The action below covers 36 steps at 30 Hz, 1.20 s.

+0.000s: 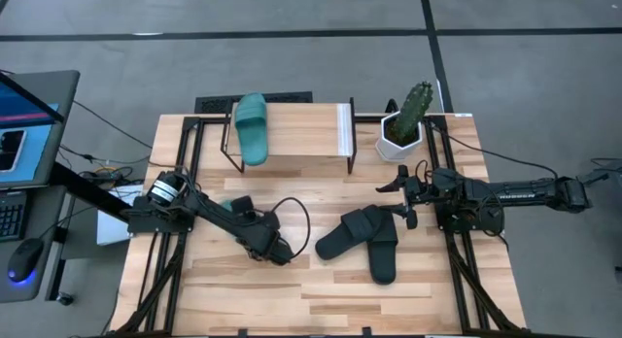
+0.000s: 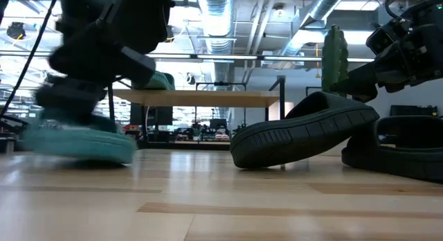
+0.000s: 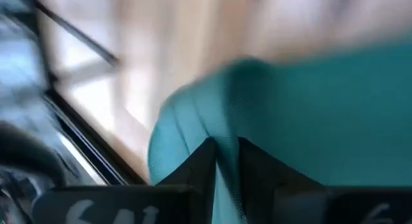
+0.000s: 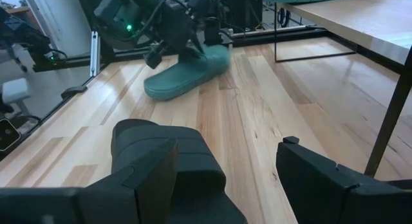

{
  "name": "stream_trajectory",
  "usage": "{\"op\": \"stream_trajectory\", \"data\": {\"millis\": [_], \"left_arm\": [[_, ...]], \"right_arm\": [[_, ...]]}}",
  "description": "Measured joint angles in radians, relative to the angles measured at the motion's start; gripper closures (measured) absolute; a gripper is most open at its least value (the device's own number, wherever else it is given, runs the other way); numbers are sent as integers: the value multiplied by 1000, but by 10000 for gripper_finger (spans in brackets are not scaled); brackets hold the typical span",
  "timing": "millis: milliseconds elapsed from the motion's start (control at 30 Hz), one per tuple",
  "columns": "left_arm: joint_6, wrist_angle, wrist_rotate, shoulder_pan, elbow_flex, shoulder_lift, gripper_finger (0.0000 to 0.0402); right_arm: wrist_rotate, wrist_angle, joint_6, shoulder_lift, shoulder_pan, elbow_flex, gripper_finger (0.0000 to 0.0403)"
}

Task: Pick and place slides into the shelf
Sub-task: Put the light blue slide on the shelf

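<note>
While a cactus [image 1: 410, 118] flanks the shelf [image 1: 292, 132], black slides [image 1: 364, 239] overlap.

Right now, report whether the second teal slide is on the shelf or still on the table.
On the table. The teal slide lies on the wooden tabletop with the left pincer clamped on it; only its mate is on the shelf.

Motion blur smears the teal slide [image 3: 290, 121] in the left wrist view; from above, the left arm covers it.
</note>
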Motion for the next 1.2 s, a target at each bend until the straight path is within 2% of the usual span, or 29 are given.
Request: {"op": "stream_trajectory", "data": {"millis": [67, 133, 300, 533, 800, 1033, 1200], "left_arm": [[-18, 7, -112, -13, 2, 0, 358], [-36, 8, -167, -24, 13, 1, 358], [-76, 32, -222, -39, 65, 2, 358], [-113, 62, -225, -77, 142, 2, 358], [-201, 69, -374, -149, 237, 2, 358], [-176, 65, -487, -171, 371, 2, 358], [-50, 64, -511, -164, 465, 2, 358]], "right_arm": [[0, 0, 0, 0, 0, 0, 154], [0, 0, 0, 0, 0, 0, 154], [0, 0, 0, 0, 0, 0, 154], [0, 0, 0, 0, 0, 0, 154], [0, 0, 0, 0, 0, 0, 154], [0, 0, 0, 0, 0, 0, 154], [0, 0, 0, 0, 0, 0, 154]]}}
